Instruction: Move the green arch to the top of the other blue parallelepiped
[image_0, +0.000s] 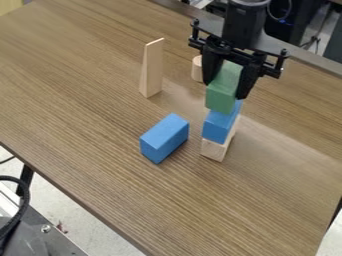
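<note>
The black gripper (225, 90) is at the upper right, pointing down, with its fingers closed against two sides of the green arch (223, 92). The green piece looks like a long block from here; no arch opening shows. Directly under it is a blue parallelepiped (218, 126) lying on a pale wooden block (214, 149). Whether the green piece touches this blue one, I cannot tell. The other blue parallelepiped (163, 137) lies flat on the table, left of the stack and apart from it.
A tall pale wooden wedge (151, 70) stands upright behind the lone blue block. Just left of the gripper is a small wooden cylinder (197, 68), partly hidden by it. The wooden table (87, 100) has its front edge running diagonally at the lower left.
</note>
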